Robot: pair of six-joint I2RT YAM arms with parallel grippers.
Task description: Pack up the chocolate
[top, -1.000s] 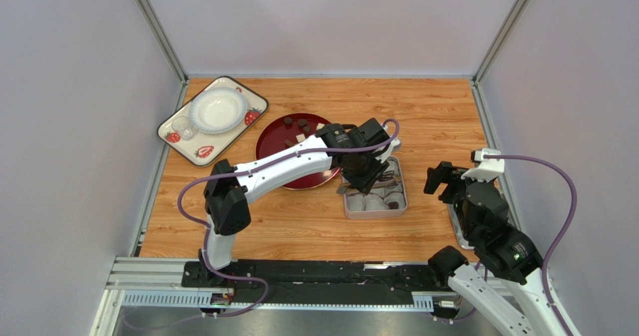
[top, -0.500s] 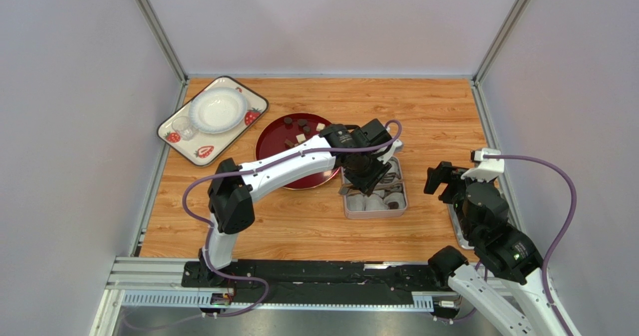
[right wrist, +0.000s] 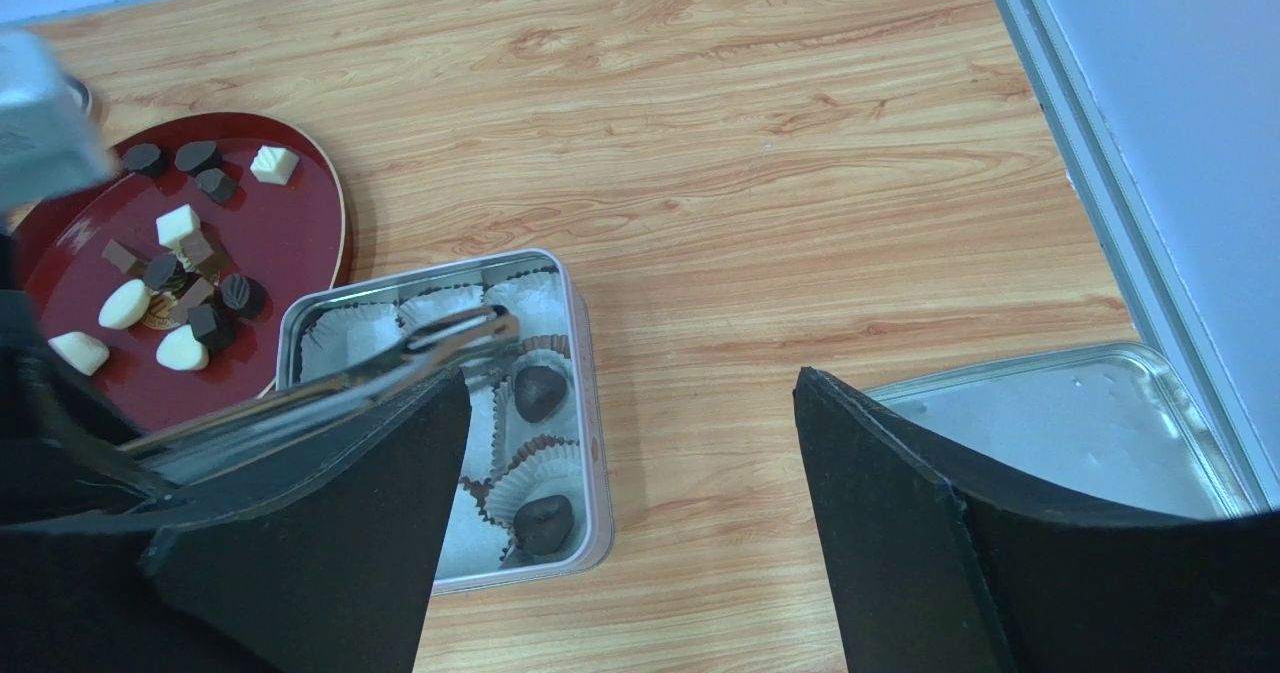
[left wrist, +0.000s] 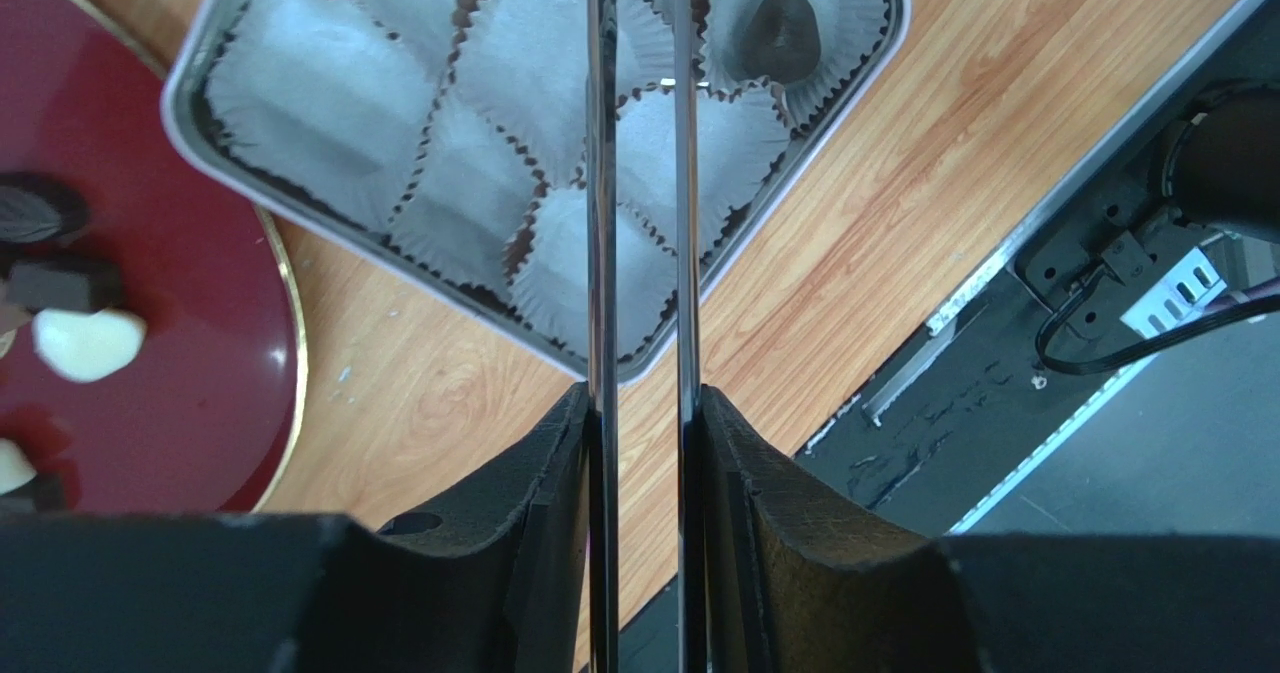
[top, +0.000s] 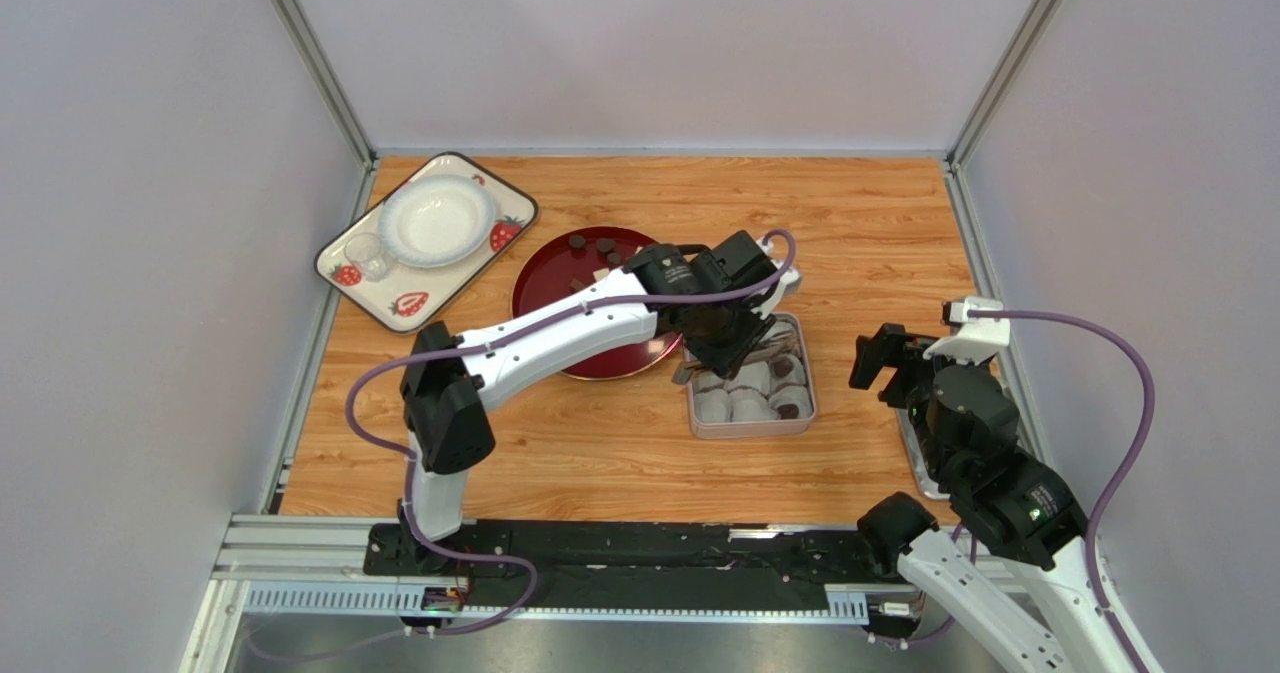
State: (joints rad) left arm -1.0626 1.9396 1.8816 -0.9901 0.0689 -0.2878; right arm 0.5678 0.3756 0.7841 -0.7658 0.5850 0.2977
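My left gripper (top: 718,343) (left wrist: 646,403) is shut on a pair of metal tongs (left wrist: 604,178) (right wrist: 376,361). It hovers over the square grey tin (top: 751,433) (left wrist: 774,186), which is lined with white paper cups. The tong tips (right wrist: 499,319) reach over the tin's far cups, and no piece shows between them. Dark chocolate sits in two cups (right wrist: 538,388) (right wrist: 544,520), one of them also in the left wrist view (left wrist: 781,31). More dark and white chocolate pieces (right wrist: 178,226) lie on the red plate (top: 559,291) (right wrist: 286,238). My right gripper (top: 887,361) (right wrist: 631,388) stands open and empty, right of the tin.
A strawberry-patterned tray (top: 496,201) at the back left carries a white bowl (top: 436,220) and a small glass (top: 368,258). The tin's lid (right wrist: 1082,418) lies by the right wall. Metal frame posts run along both side walls.
My left gripper has drifted a little left and back toward the red plate, and the tong blades have closed in slightly. The right arm has not moved.
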